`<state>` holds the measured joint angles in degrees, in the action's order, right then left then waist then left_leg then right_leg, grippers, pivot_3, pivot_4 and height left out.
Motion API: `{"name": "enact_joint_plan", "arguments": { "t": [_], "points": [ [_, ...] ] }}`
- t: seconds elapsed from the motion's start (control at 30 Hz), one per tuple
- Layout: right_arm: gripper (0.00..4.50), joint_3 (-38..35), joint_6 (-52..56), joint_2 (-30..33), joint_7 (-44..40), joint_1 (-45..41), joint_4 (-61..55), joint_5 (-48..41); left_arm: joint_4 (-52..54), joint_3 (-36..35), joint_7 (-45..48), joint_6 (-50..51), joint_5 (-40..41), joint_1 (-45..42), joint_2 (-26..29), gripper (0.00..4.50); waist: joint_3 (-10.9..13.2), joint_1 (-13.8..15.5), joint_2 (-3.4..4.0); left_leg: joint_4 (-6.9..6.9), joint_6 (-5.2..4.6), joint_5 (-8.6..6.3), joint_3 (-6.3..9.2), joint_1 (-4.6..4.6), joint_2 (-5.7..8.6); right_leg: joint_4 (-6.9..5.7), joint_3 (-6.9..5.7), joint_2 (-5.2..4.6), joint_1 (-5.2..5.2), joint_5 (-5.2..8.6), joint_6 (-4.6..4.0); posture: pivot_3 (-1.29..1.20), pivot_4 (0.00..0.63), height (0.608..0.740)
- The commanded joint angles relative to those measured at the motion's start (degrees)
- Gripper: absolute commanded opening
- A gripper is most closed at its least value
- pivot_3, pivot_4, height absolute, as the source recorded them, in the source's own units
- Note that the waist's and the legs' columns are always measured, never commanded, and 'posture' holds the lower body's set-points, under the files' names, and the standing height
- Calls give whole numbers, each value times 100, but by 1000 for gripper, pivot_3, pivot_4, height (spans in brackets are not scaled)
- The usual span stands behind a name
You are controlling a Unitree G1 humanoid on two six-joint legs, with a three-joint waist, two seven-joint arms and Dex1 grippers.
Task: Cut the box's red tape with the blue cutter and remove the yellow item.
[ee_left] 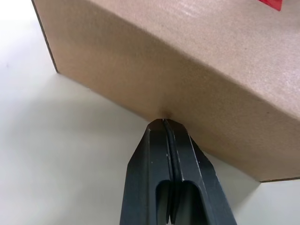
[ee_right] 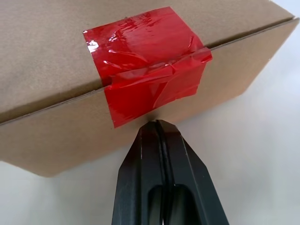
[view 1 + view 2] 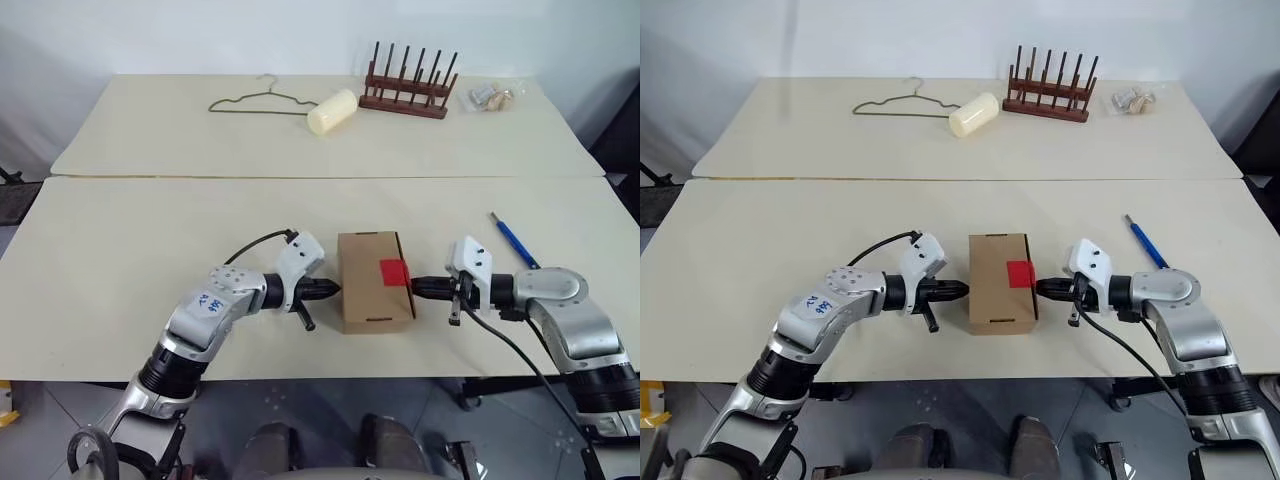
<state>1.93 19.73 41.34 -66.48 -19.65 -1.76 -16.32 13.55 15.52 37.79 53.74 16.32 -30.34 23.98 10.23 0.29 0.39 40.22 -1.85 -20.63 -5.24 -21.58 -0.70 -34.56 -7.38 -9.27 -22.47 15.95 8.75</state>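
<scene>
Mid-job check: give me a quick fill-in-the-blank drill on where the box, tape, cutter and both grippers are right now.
1. The left gripper and right gripper press the box from opposite sides, both with fingers ____.
2. The red tape folds over the box edge facing the ____ gripper.
3. The blue cutter lies on the table, beside the robot's ____ arm.
4. At the table's far side, a cream roll lies by a wire ____.

Answers: shut; right; right; hanger

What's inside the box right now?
Cannot see inside: the box is closed, its lid held by the red tape folded over the edge onto the side. Any contents are covered by cardboard.
</scene>
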Motion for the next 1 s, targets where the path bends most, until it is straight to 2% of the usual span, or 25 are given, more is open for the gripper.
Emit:
{"name": "enact_joint_plan", "arguments": {
  "t": [0.03, 0.17, 0.27, 0.33, 0.4, 0.43, 0.57, 0.7, 0.83, 0.93, 1.0],
  "points": [
    [24, -48, 264, 3, 151, 114, -438, -183, 509, -171, 51, 144, 201, 75, 105, 0, 0, 20, 0, 0, 0, 0, 1, 0, 0, 2, 2, 0, 0, 0, 0, 0, 150, 740],
    [24, -85, 329, 68, 199, 210, -521, -187, 712, -249, 58, 330, 260, 131, 328, 0, 0, 74, 0, 1, 0, 0, 0, 2, 0, 2, 5, 0, 0, 0, 0, 0, 150, 740],
    [24, -329, 362, 283, 220, 97, -345, -194, 947, -298, 276, 546, 367, 84, 760, 0, 0, 88, 0, 0, 0, 0, -3, 3, 0, 2, 10, 0, -2, 0, 0, 0, 150, 740],
    [24, -552, 839, 643, 23, 2, -270, -457, 1145, -389, 661, 777, 605, -44, 1245, 0, 1, 104, -1, 0, 0, 0, -5, 4, 0, 3, 12, 0, -2, 0, 0, 0, 150, 740],
    [385, -791, 1536, 1009, -292, -87, -420, -996, 1158, -497, 1148, 764, 817, -264, 1758, 0, 3, 115, 0, 0, -1, -1, -4, 3, 0, 6, 12, 0, -3, 0, 0, 0, 150, 740],
    [594, -868, 1746, 1114, -315, -141, -504, -1162, 1026, -563, 1211, 618, 847, -422, 1799, 0, 3, 119, 0, 0, -1, -1, -3, 2, -1, 7, 11, 0, -3, 1, -1, 0, 150, 740],
    [1916, -1064, 2808, 1251, 50, -375, -758, -1617, 386, -737, 1202, -61, 937, -1008, 1202, 0, 3, 133, -1, 2, -1, 0, -2, 4, 0, 11, 8, 1, 5, 1, -2, 0, 150, 740],
    [3307, -878, 3990, 1384, 857, -600, -970, -1522, -215, -271, 1237, -691, 577, -1393, 718, 0, 3, 117, -2, -8, -1, -1, -9, 2, 1, 9, 5, 1, -1, 1, -2, 0, 150, 740],
    [4486, -1582, 5812, 564, 1785, -1161, -1062, -2266, -830, 188, 1168, -1134, 270, -1673, 75, 0, 2, 114, -4, -6, -1, -1, -25, -4, 1, 8, -4, 1, -3, 1, -2, 0, 150, 740],
    [4486, -2132, 7000, 91, 2209, -1567, -1117, -2543, -1099, 367, 1160, -1335, 109, -1721, -201, 0, 2, 107, -3, -6, -1, -1, -20, -8, 0, 4, -2, 2, -12, 1, -2, 0, 150, 740],
    [4486, -2253, 7258, -1, 2477, -1625, -1126, -2712, -1209, 435, 1146, -1429, 15, -1736, -308, 0, 2, 107, -3, -10, 0, 0, -21, -11, 0, 3, -8, 2, -14, 1, -2, 0, 150, 740]
  ]
}}
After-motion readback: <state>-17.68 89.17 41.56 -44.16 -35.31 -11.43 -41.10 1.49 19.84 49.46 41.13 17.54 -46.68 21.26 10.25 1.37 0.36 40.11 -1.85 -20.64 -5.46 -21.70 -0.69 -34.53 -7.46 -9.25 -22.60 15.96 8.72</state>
